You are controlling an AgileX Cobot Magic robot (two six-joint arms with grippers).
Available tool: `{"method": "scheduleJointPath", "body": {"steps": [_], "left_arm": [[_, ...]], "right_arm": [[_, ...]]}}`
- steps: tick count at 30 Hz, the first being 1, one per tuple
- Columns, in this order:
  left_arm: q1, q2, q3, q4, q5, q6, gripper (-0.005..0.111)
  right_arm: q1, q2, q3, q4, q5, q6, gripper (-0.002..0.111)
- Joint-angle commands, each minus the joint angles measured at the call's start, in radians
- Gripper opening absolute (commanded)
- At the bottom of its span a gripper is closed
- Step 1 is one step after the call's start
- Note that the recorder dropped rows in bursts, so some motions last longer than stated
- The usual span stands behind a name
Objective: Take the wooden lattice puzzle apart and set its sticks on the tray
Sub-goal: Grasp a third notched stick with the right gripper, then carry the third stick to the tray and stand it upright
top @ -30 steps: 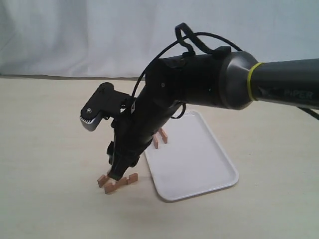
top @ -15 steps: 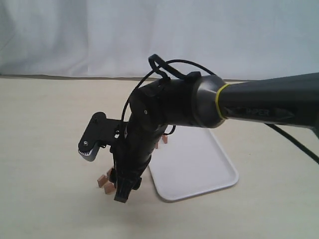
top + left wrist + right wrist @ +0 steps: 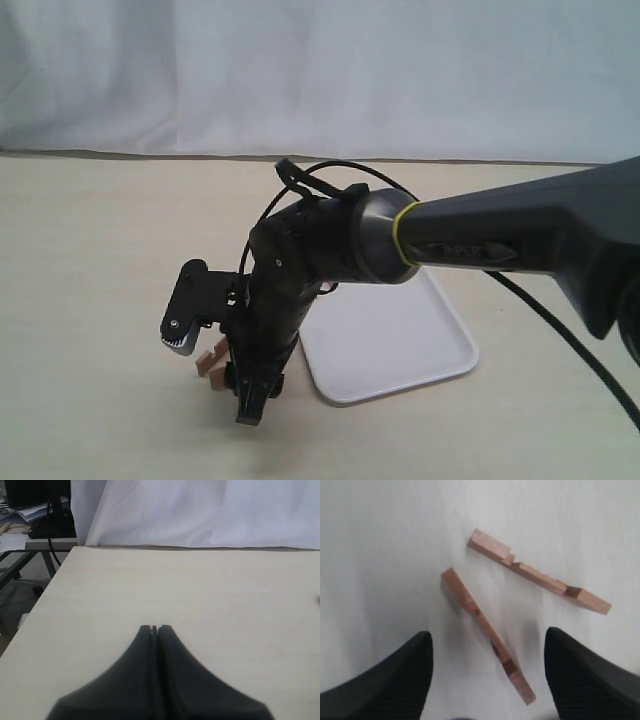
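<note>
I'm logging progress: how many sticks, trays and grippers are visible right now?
sticks: 2 (others may be hidden behind the arm)
tray: 1
grippers: 2, left gripper shut, right gripper open
Total: 5

Looks like a robotics lab or test room, not anywhere lived in. Can tell from the plain pale tabletop (image 3: 90, 300) backed by a white sheet (image 3: 300, 70), creased and draped like a cheap photo backdrop. Also got a chunky dark robot arm (image 3: 500, 240) with a yellow ring and printed lettering reaching over it, which pretty much settles it. Peeking past the sheet's edge in the left wrist view: another desk (image 3: 47, 543) on metal legs, piled with loose papers (image 3: 30, 512), black cables (image 3: 50, 520) dangling down its side and some dark gear sitting behind. Grey floor under that desk, too.
</note>
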Motion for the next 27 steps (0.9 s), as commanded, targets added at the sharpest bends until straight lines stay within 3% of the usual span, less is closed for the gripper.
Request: {"method": "scheduleJointPath", "body": {"steps": [1, 4, 8, 14, 23, 27], "left_arm": [[-0.001, -0.002, 0.002, -0.005, -0.017, 0.0, 0.0], [-0.001, -0.002, 0.002, -0.005, -0.017, 0.0, 0.0], [-0.001, -0.002, 0.002, -0.005, -0.017, 0.0, 0.0], [-0.001, -0.002, 0.002, -0.005, -0.017, 0.0, 0.0], [-0.001, -0.002, 0.002, -0.005, -0.017, 0.0, 0.0], [-0.001, -0.002, 0.002, -0.005, -0.017, 0.0, 0.0]], "right_arm": [[-0.001, 0.007, 0.0, -0.007, -0.023, -0.008, 0.056], [-0.001, 0.011, 0.0, -0.007, -0.023, -0.008, 0.042], [-0.001, 0.011, 0.004, -0.007, -0.026, -0.012, 0.033], [0.02, 0.011, 0.004, -0.014, 0.008, -0.04, 0.005], [0.054, -0.138, 0.004, -0.065, 0.123, -0.069, 0.005], [-0.042, -0.253, 0.004, -0.228, 0.038, 0.207, 0.005]]}}
